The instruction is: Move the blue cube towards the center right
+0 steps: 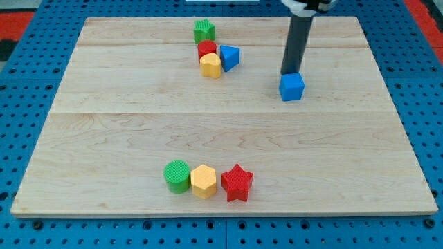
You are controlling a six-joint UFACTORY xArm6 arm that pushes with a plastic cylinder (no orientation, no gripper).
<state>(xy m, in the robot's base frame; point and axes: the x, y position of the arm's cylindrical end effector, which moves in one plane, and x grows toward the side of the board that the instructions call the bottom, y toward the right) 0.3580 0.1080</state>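
The blue cube (292, 87) sits on the wooden board (221, 131) right of centre, in the upper half. My tip (290, 72) is at the cube's top edge, touching or just behind it on the side toward the view's top. The dark rod rises from there toward the view's top.
Near the top centre stand a green star-shaped block (204, 30), a red cylinder (207, 49), a yellow heart-shaped block (211, 66) and a blue triangular block (230, 56). Near the bottom lie a green cylinder (177, 176), a yellow hexagon (203, 181) and a red star (237, 182).
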